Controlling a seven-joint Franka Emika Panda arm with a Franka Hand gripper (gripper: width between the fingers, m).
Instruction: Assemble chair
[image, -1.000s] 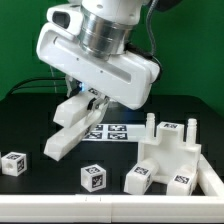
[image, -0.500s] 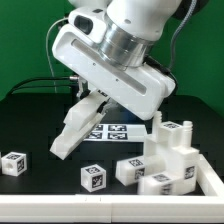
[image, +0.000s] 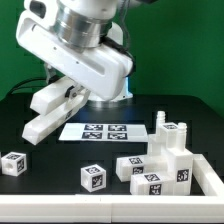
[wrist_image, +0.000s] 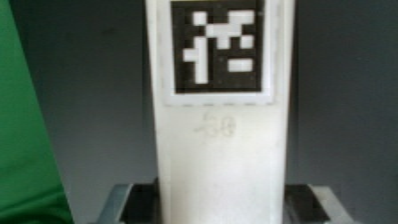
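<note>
holds a tagged white bar (image: 45, 112) clenched in the pincer (image: 70, 97), tilted in the air; loose cube (image: 94, 177) below the pincer.

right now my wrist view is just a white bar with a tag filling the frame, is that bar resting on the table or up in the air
Observer: Up in the air, it seems. The bar slants down from the gripper, above the table, toward the exterior view's left.
Operator: ok and where's the rest of the chair from there
Observer: The partly built chair stands at the exterior view's right, on the far side of the marker board from the bar.
</note>
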